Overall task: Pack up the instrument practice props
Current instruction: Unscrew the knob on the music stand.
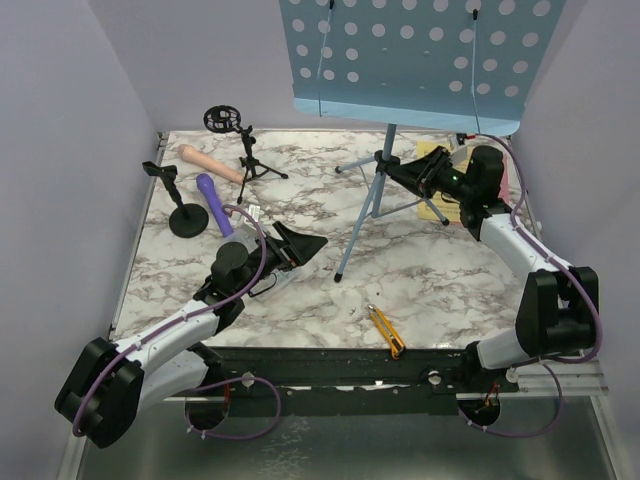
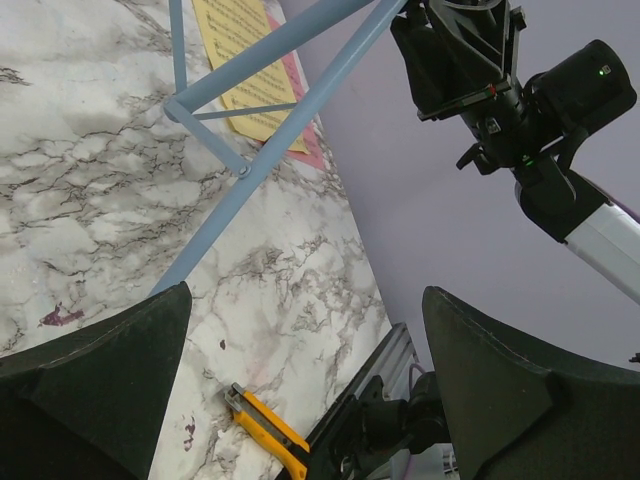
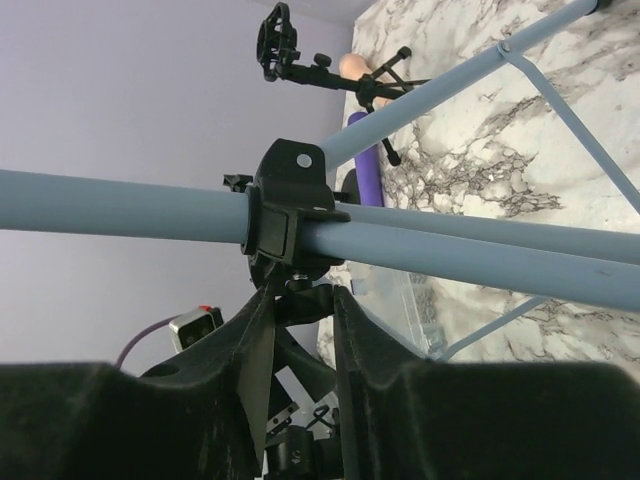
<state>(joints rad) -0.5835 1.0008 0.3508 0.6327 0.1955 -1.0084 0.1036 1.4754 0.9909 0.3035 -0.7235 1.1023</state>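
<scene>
top external: music rack (image 1: 410, 110) partly offscreen

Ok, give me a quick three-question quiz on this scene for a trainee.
1. True or false: the left gripper holds the purple microphone.
2. The right gripper is at which part of the music stand? A the perforated rack; B the black collar on the pole; C a leg's foot.
3. Which yellow-and-black tool lies by the table's near edge?
Key: 1 false, it is open and empty; 2 B; 3 the utility knife.
</scene>
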